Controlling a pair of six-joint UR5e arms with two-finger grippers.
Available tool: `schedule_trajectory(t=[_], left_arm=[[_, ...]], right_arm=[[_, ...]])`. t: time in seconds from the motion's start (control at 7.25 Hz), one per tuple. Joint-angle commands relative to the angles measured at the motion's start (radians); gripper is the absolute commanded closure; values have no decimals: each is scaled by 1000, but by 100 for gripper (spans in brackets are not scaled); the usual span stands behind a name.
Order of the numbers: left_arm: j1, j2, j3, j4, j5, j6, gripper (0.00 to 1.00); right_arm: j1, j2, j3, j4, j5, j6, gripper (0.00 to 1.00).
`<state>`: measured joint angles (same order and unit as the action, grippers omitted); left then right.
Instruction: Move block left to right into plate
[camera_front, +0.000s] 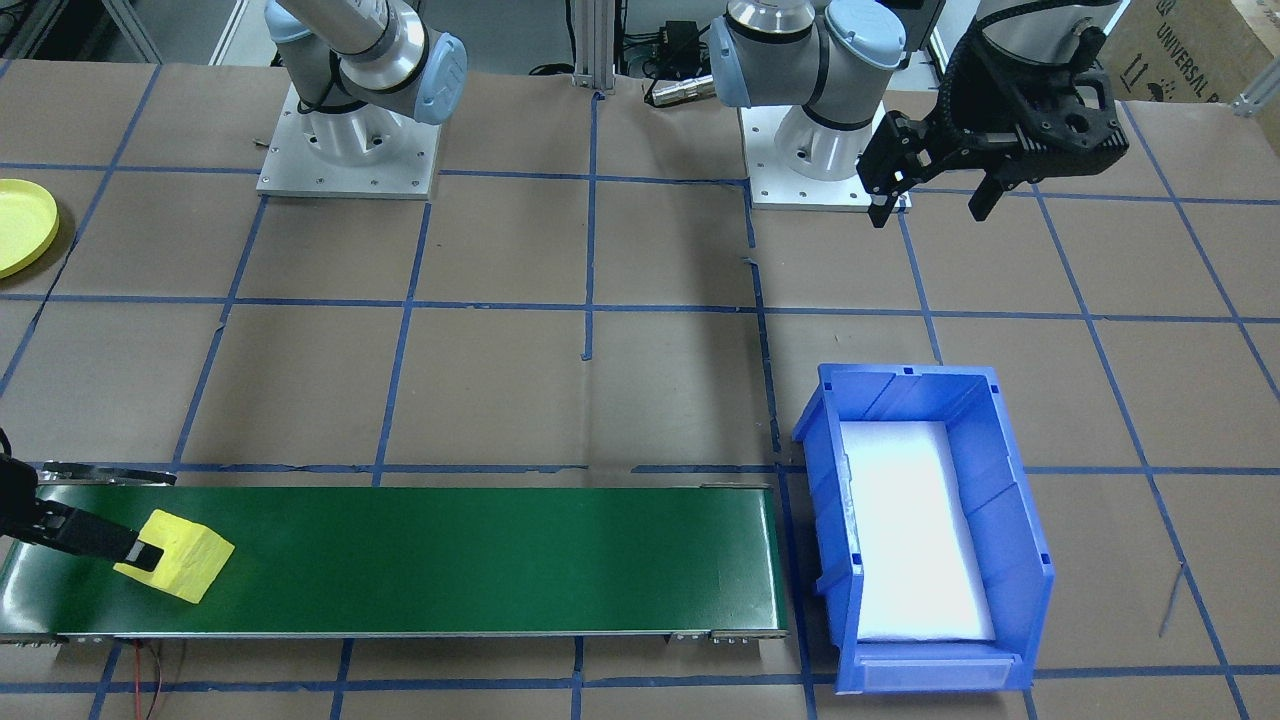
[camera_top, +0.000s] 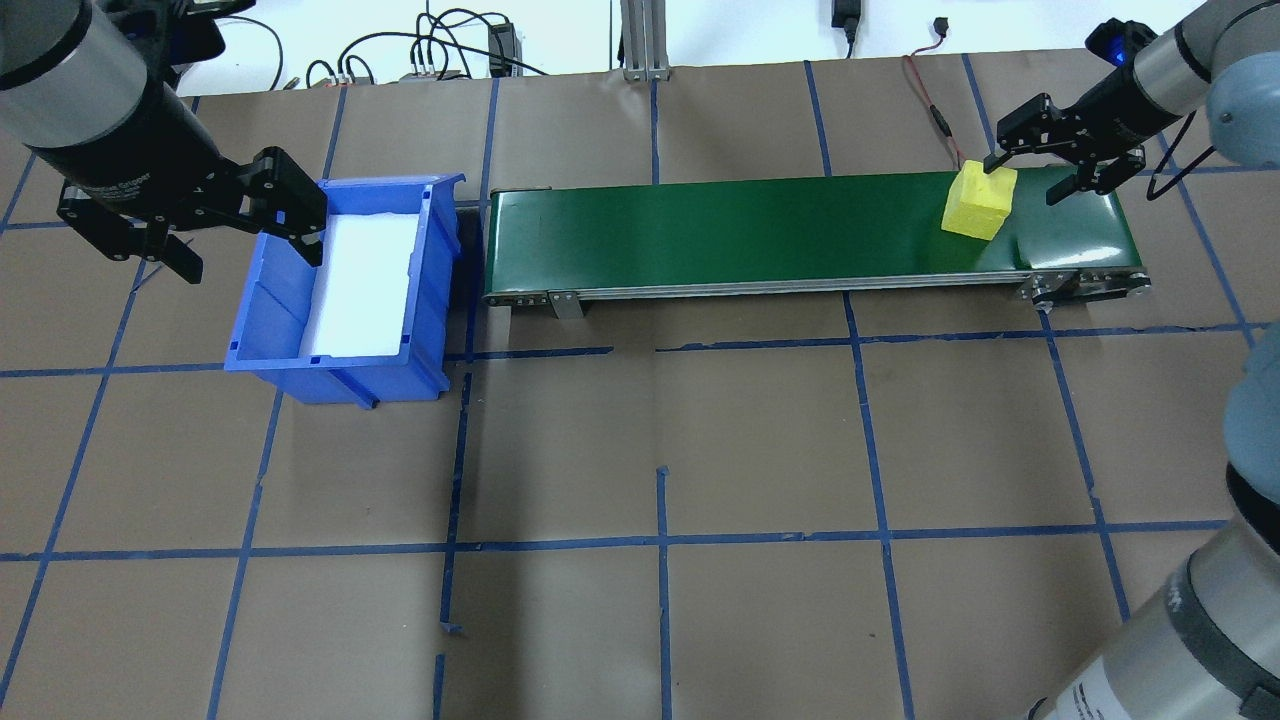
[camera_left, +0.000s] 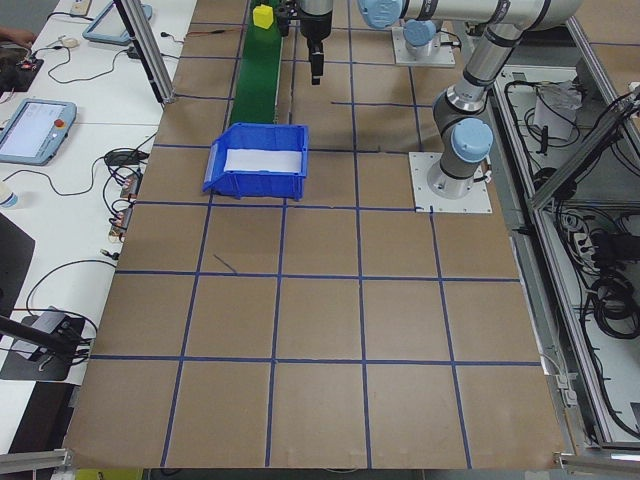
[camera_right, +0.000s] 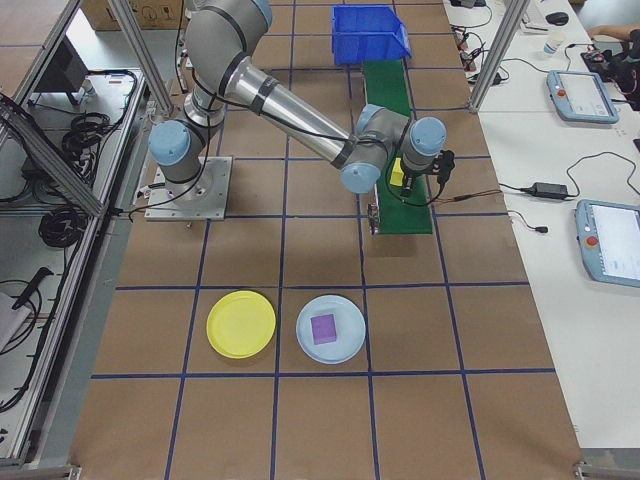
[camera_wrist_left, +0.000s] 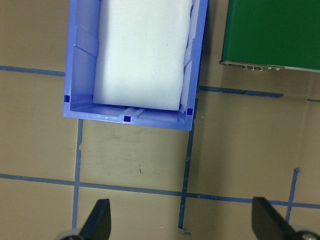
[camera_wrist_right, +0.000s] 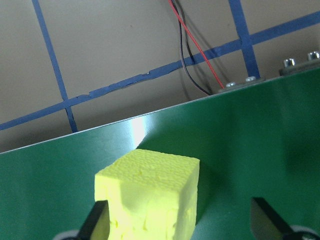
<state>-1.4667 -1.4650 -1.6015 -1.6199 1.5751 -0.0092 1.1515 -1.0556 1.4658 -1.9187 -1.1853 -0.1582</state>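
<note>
A yellow foam block (camera_top: 980, 203) lies on the green conveyor belt (camera_top: 750, 228) near its right end, and shows in the front view as the block (camera_front: 178, 555). My right gripper (camera_top: 1032, 175) hovers open over it. One finger (camera_top: 998, 160) is at the block's far edge; the other stands apart over the belt. In the right wrist view the block (camera_wrist_right: 150, 195) sits close to one fingertip (camera_wrist_right: 98, 220). The yellow plate (camera_right: 240, 323) lies empty on the table, away from the belt. My left gripper (camera_top: 245, 250) hangs open and empty beside the blue bin.
A blue bin (camera_top: 270, 310) lined with white foam stands at the belt's left end. Beside the yellow plate a light-blue plate (camera_right: 345, 345) holds a purple block (camera_right: 323, 328). Red and black wires (camera_wrist_right: 192, 55) run behind the belt.
</note>
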Motion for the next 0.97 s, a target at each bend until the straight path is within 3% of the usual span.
schedule_trajectory(t=[0.0, 0.69, 0.83], left_arm=[[0, 0, 0, 0, -1, -1, 0], [-1, 0, 0, 0, -1, -5, 0], [-1, 0, 0, 0, -1, -5, 0]], right_arm=[[4, 5, 5, 0, 1, -1, 2], [8, 31, 7, -8, 1, -20, 5], [8, 34, 10, -10, -2, -26, 23]])
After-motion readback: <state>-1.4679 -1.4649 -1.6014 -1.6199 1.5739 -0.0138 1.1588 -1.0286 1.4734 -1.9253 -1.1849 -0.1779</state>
